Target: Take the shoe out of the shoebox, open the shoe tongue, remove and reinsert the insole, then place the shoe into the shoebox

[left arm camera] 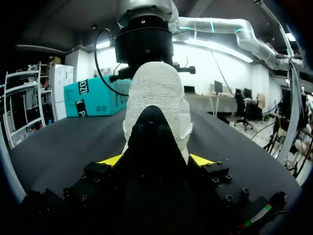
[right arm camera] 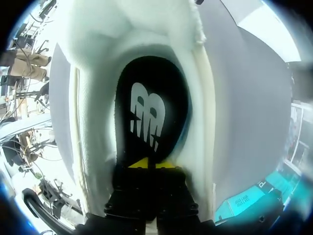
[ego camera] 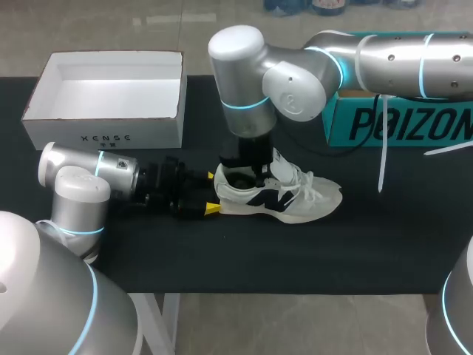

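My left gripper (ego camera: 211,193) is black with bright yellow tips. At those tips sits a cream-white shoe (ego camera: 295,200) with white laces and a dark navy side logo. Just ahead of my right gripper (right arm camera: 150,164), also yellow-tipped, the insole (right arm camera: 151,98) is black with a white striped logo, ringed by white lining. My left arm (ego camera: 103,174) and right arm (ego camera: 384,63) are silver with glowing cyan bands. The table (ego camera: 295,251) is black. Beyond the left gripper is a white shoebox (ego camera: 103,137) with small dark lettering. Past the right gripper is a teal box (ego camera: 399,122) with bold black letters.
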Controlling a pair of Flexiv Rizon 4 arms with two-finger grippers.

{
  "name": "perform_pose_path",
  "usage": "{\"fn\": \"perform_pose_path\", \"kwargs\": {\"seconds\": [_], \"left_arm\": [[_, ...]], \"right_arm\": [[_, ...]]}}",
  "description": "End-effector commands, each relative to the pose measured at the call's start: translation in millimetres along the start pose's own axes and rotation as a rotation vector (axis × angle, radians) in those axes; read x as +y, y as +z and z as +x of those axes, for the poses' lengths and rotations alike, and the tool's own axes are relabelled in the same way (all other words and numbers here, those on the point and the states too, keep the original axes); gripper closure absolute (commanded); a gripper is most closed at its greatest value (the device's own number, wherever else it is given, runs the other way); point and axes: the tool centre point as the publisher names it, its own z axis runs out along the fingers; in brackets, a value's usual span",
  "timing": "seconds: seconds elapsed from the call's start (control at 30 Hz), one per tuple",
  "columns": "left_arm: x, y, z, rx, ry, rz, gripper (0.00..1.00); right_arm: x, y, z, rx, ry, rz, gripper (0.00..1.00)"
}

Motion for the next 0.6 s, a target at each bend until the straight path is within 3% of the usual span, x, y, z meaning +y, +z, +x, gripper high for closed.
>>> {"fn": "perform_pose_path", "kwargs": {"seconds": [0.03, 0.6], "left_arm": [[4.2, 4.0, -0.9, -0.001, 0.001, 0.001, 1.0], [4.2, 4.0, -0.9, -0.001, 0.001, 0.001, 1.0]], "right_arm": [[6.5, 11.4, 4.7, 0.007, -0.013, 0.003, 1.0], [-4.5, -35.8, 10.1, 0.026, -0.03, 0.018, 1.0]]}}
